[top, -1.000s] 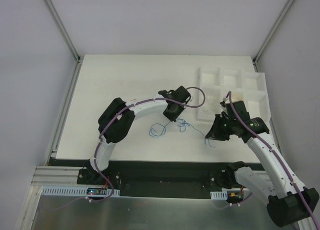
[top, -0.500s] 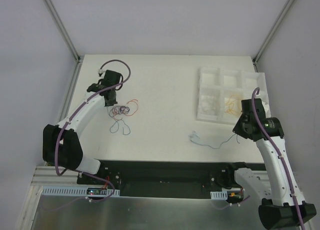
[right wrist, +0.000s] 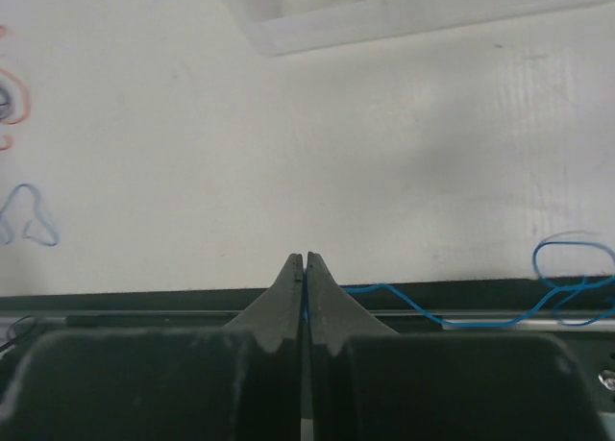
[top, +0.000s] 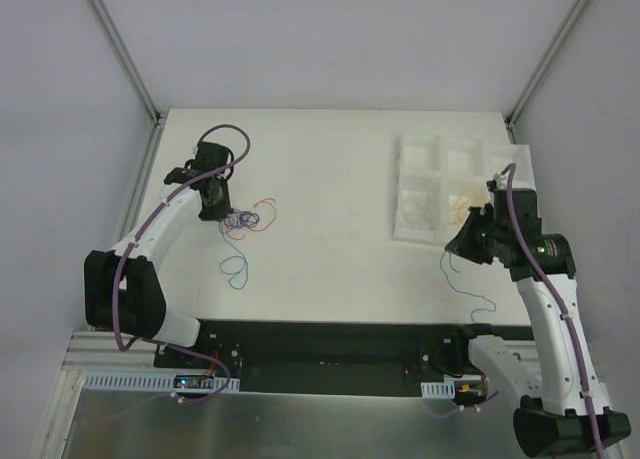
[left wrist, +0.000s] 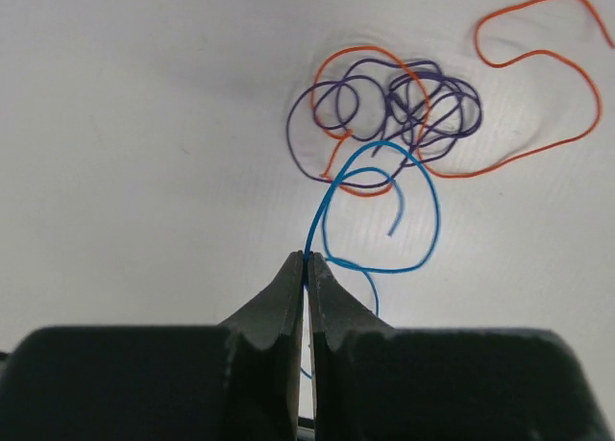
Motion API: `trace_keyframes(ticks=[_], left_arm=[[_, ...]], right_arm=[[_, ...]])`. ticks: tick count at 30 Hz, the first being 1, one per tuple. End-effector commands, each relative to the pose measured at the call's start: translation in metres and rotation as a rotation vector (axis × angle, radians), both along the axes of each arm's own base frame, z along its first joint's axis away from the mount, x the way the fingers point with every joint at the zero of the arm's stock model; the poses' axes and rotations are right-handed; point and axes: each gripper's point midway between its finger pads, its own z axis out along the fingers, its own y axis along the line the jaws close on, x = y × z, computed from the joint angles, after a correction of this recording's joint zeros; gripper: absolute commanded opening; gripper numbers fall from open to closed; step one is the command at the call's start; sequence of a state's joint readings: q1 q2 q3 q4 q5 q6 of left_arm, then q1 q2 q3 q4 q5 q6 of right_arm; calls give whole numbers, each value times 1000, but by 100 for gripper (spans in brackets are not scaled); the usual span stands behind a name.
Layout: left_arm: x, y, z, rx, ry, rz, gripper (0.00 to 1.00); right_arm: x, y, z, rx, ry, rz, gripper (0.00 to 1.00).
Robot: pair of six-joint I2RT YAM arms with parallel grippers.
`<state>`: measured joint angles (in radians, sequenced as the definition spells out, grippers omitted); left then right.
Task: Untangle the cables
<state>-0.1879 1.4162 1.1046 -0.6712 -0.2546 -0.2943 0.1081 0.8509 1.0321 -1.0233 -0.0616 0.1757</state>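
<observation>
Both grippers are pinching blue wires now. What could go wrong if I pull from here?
1. The left gripper is shut on a blue wire whose loops overlap the purple-and-orange tangle; pulling may drag or tighten the whole knot.
2. The right gripper pinches a second blue wire that trails along the table's near edge; it might slide off.
3. Both wires are held only at the very tips, so either could slip out.

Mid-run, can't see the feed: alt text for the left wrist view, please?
The left gripper, shut, pinches a blue wire whose loops curl up to the lower edge of a purple tangle on the white table. An orange wire threads through that tangle and trails off to the upper right.
</observation>
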Motion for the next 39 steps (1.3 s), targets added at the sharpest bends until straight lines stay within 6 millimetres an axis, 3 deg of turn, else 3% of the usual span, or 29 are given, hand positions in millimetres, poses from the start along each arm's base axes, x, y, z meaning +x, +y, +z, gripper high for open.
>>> trace_keyframes(ticks=[1, 5, 10, 13, 18, 23, 26, 32, 39], left_arm=[[7, -41, -2, -204, 44, -78, 0], [2, -70, -4, -341, 91, -198, 1], [3, -94, 18, -469, 18, -297, 42], [5, -101, 32, -496, -17, -323, 54], [1, -127, 49, -526, -39, -387, 61], [-17, -180, 51, -482, -18, -541, 61], [-27, -204, 47, -480, 11, -582, 61], [-36, -229, 53, -530, 27, -639, 62], [-57, -223, 63, -550, 0, -738, 67]], right_arm=[[12, 43, 79, 208, -259, 176, 1], [15, 61, 116, 312, -340, 229, 0], [27, 83, 117, 463, -320, 248, 0], [35, 96, 109, 570, -290, 239, 0], [42, 96, 90, 560, -242, 221, 0], [47, 91, 66, 513, -162, 193, 0], [50, 91, 66, 510, -145, 190, 0], [61, 86, 99, 475, -196, 180, 0], [86, 55, 165, 328, -366, 70, 0]])
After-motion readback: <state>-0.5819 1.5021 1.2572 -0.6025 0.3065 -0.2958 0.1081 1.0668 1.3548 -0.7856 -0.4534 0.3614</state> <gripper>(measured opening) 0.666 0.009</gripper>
